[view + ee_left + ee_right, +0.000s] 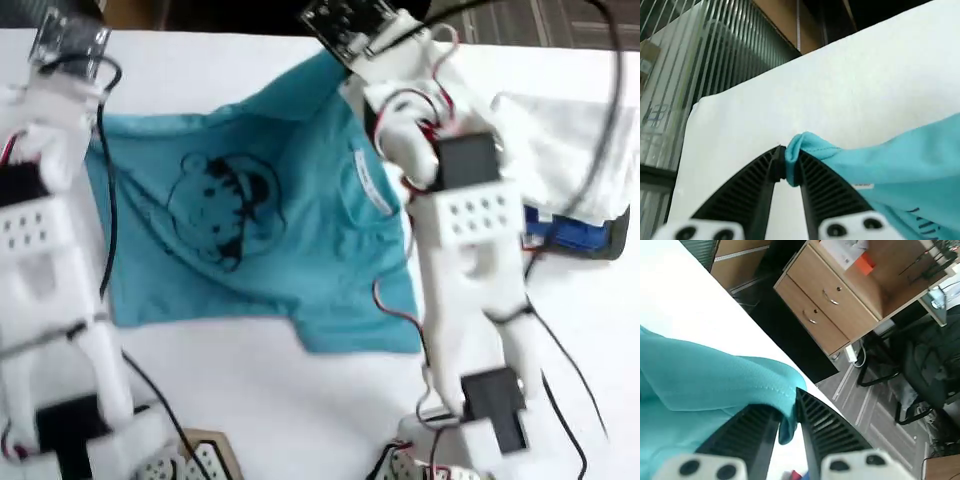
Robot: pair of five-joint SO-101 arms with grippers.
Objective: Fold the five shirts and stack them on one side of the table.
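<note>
Left wrist view: outstretched left pincer [789, 157] grips teal shirt [890, 160]; right wrist view: outstretched right pincer [785, 405] likewise.

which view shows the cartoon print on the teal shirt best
The high view: the cartoon print lies face up and whole on the teal shirt spread on the table. The left wrist view shows a few dark lines of it past the left pincer, shut on a shirt edge. The right wrist view shows plain teal cloth.

My right arm [470, 230] covers the teal shirt's [260, 230] edge; just past the shirt, a half-hidden blue object [565, 232] is unidentifiable.
</note>
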